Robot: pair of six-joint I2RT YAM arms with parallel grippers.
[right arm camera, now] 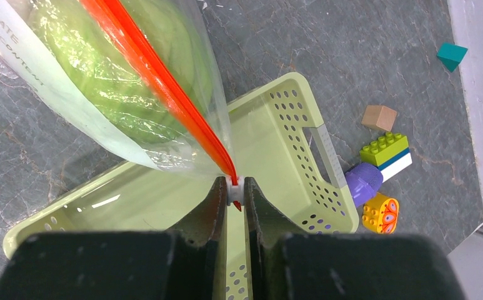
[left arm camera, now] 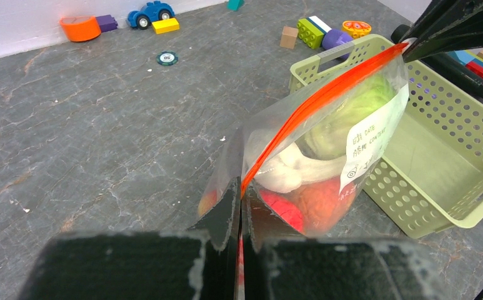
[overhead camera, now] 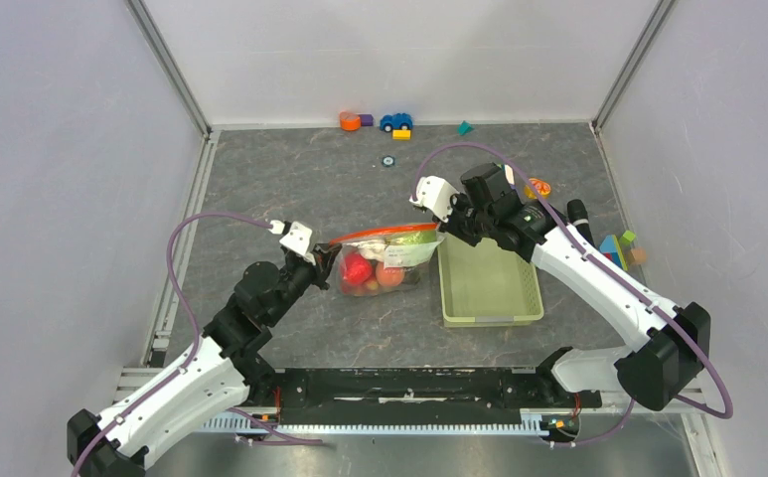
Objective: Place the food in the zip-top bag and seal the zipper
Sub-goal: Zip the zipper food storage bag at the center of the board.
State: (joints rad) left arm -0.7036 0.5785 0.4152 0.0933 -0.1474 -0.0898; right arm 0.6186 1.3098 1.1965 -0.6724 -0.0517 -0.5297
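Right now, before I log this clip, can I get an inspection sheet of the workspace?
Surface: grey stone-look tabletop, no spills seen.
Job's things: clear bag hangs between both arms, with the cabbage and strawberry inside. Cannot tell if the zipper is fully sealed.
Clutter: green basket beside the bag; toy car at the far edge, blocks at the right edge.
Grippers: left fingers shut on the bag's end; right fingers shut on the zipper's white tab.
Cables: purple cables loop off each arm, apart from the bag.
Surroundings: plain walls, metal posts.
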